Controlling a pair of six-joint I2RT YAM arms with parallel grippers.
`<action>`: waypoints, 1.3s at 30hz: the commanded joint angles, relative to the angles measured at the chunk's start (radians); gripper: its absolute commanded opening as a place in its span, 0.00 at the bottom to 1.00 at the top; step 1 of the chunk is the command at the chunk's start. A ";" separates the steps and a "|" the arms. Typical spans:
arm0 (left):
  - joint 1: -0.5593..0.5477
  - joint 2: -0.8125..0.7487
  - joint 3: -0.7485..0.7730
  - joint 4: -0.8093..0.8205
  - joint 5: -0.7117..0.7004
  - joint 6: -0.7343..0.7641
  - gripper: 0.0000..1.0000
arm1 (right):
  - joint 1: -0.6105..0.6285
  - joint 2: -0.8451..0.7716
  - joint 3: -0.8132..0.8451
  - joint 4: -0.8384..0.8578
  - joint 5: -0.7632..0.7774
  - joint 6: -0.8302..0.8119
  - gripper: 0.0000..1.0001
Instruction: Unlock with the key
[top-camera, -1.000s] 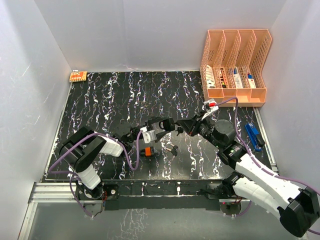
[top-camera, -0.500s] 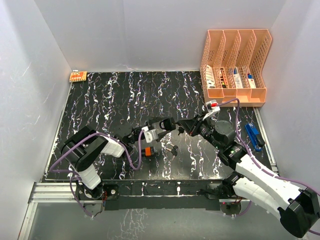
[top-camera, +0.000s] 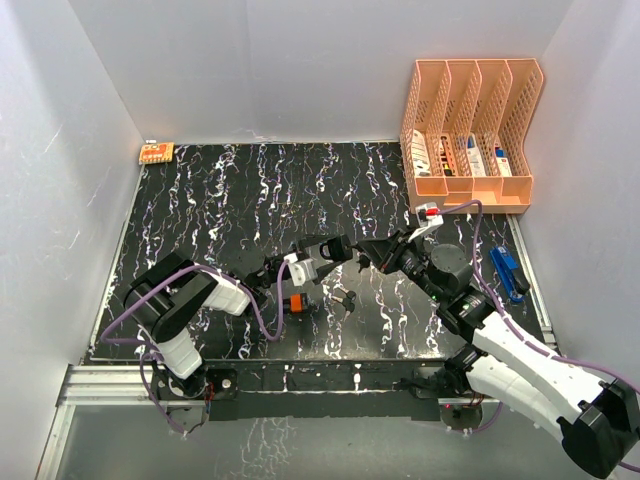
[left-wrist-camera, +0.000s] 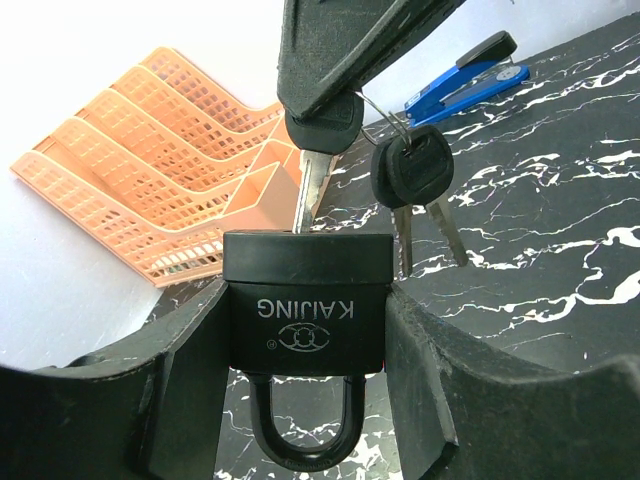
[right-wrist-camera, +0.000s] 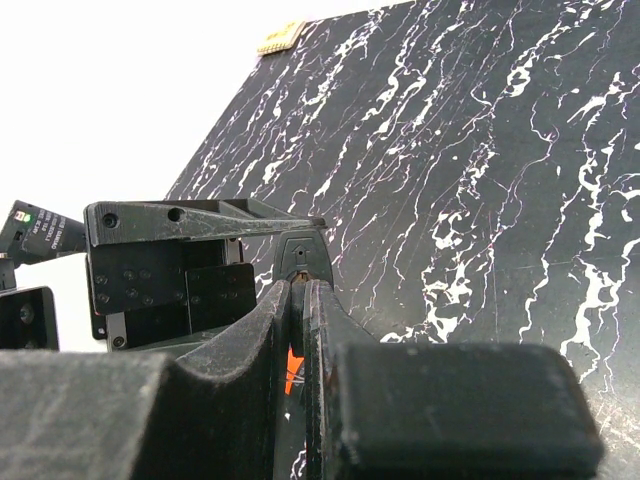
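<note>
Centrally over the tabletop (top-camera: 230, 200), the left gripper (left-wrist-camera: 305, 352) grasped the black padlock (left-wrist-camera: 306, 315) by its sides. The right gripper (right-wrist-camera: 300, 300) was clenched on the key (left-wrist-camera: 312, 185), its blade entering the padlock's top, spare keys (left-wrist-camera: 412, 175) dangling beside it.

Padlock (left-wrist-camera: 307, 305) between left fingers (left-wrist-camera: 440, 390), key (left-wrist-camera: 312, 180) at its top, stapler (left-wrist-camera: 465, 75) behind

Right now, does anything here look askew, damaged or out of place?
Nothing stands out. The padlock sits squarely in the left pincer, the right pincer holds the key with its blade meeting the padlock's body, and spare keys hang from its ring alongside.
</note>
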 joint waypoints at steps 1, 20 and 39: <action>0.023 -0.007 0.000 0.203 -0.070 0.005 0.00 | -0.010 -0.038 0.007 0.094 0.088 -0.002 0.00; 0.026 -0.025 -0.011 0.205 -0.107 -0.001 0.00 | -0.010 -0.068 0.032 0.046 0.129 -0.039 0.00; 0.026 -0.033 -0.025 0.205 -0.115 -0.007 0.00 | -0.010 -0.107 0.023 0.030 0.142 -0.044 0.00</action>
